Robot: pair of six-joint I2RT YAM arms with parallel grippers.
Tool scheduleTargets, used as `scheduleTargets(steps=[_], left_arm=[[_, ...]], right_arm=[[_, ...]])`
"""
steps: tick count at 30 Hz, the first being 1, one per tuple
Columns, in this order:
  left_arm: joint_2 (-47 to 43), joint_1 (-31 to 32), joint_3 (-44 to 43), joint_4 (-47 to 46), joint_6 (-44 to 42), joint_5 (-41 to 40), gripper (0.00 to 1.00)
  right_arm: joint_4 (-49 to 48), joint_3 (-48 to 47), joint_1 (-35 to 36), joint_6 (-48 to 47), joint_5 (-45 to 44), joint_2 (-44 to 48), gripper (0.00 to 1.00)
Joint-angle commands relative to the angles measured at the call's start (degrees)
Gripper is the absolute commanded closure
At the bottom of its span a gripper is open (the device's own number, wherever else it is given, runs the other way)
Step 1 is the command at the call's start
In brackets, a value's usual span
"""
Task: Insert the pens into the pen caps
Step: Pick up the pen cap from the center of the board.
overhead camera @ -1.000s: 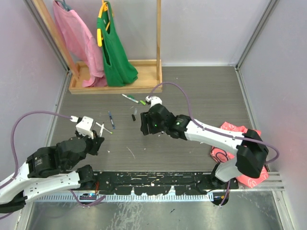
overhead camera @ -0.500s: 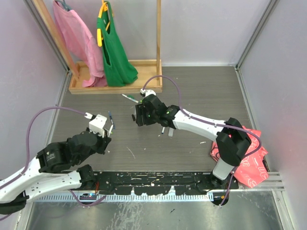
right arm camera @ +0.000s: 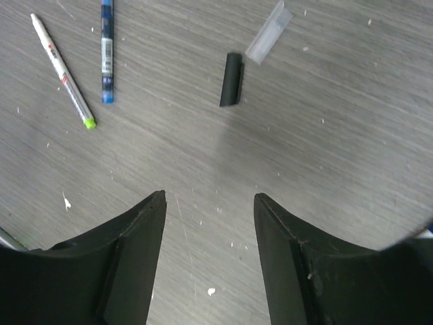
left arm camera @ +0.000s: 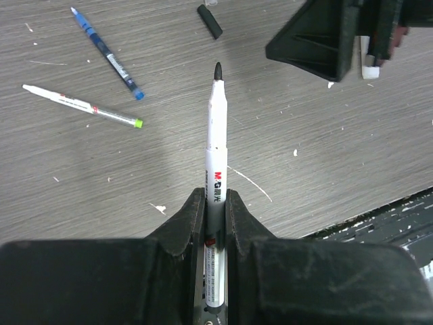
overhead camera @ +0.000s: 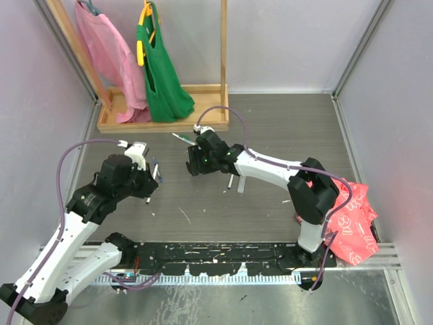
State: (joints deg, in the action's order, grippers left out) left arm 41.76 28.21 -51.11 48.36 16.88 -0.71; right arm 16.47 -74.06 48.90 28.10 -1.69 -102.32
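The left gripper [left arm camera: 215,203] is clamped on a black-tipped pen [left arm camera: 216,128] at bottom centre of the left wrist view, tip pointing up-frame. The right gripper [right arm camera: 210,198] has its jaws apart, and the black cap [right arm camera: 231,79] lies loose near the top centre of its view (a blue pen [right arm camera: 107,51] and a green-ended pen [right arm camera: 62,71] lie at upper left).

Robot lab cell, plain partition walls [overhead camera: 284,40], metal mounting rail [overhead camera: 223,256], wooden clothes rack [overhead camera: 223,54]

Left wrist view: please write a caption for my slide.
Left jaws grip a black-tipped pen, tip pointing toward a black cap.
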Motion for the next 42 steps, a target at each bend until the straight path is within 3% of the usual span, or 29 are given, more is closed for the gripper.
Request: scheduleTargets(steps=[1,15,27,42], left_arm=[[-1.2,-2.5,0.1,-4.0,-1.7,4.9,1.00],[-5.8,-2.8,-0.6,-2.7,-1.1,2.1,1.00],[-10.6,-2.6,0.5,-2.3,-1.0,2.8,1.00],[-11.2,-2.6,1.5,-2.4,-1.2,0.9,1.00]], right_arm=[[0.1,-7.6,-0.8,-2.5,1.8,-4.6,0.41],[7.2,-23.0,-0.8,-5.0,2.6,-18.1,0.55],[13.4,-31.8,-0.8,-5.2,-1.9,-25.7,0.57],[16.9,-38.7,-0.7,-5.7,-0.5,-31.9,0.63]])
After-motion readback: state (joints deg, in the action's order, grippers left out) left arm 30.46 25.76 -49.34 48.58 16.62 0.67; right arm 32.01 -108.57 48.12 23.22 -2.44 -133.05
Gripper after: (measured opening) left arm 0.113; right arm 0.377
